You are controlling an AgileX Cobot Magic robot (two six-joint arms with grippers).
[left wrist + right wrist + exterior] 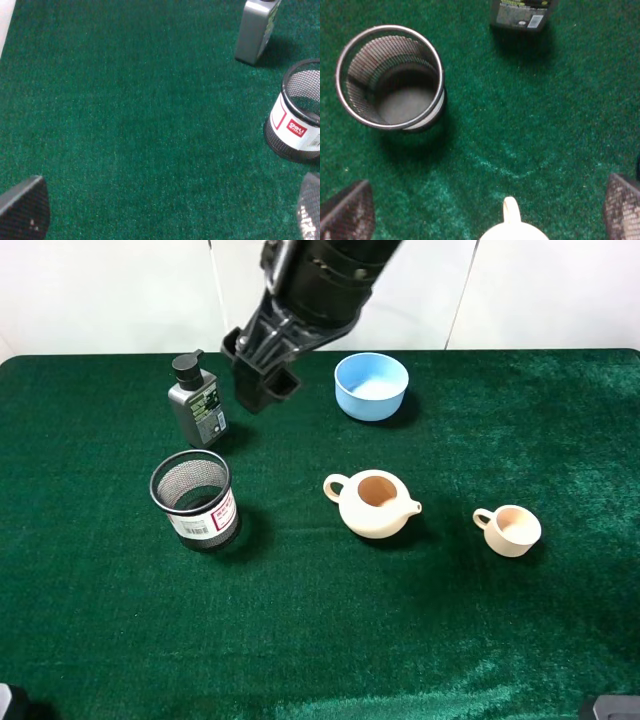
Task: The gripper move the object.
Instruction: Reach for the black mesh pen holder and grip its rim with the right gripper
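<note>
The black wire-mesh pen cup [194, 499] with a white and red label stands upright on the green cloth at the left. It also shows in the right wrist view [390, 77] and in the left wrist view [297, 117]. A large black arm reaches in from the back, and its gripper [262, 388] hangs high above the cloth between the pump bottle and the blue bowl, apart from the cup. The right gripper [485, 209] is open and empty, with its fingers [347, 210] spread wide. The left gripper [165, 210] is open and empty over bare cloth left of the cup.
A grey pump bottle [196, 402] stands behind the cup. A blue bowl [371, 385] is at the back centre. A cream teapot [373, 504] and a small cream cup [510, 530] sit to the right. The green cloth [320, 640] covers the table.
</note>
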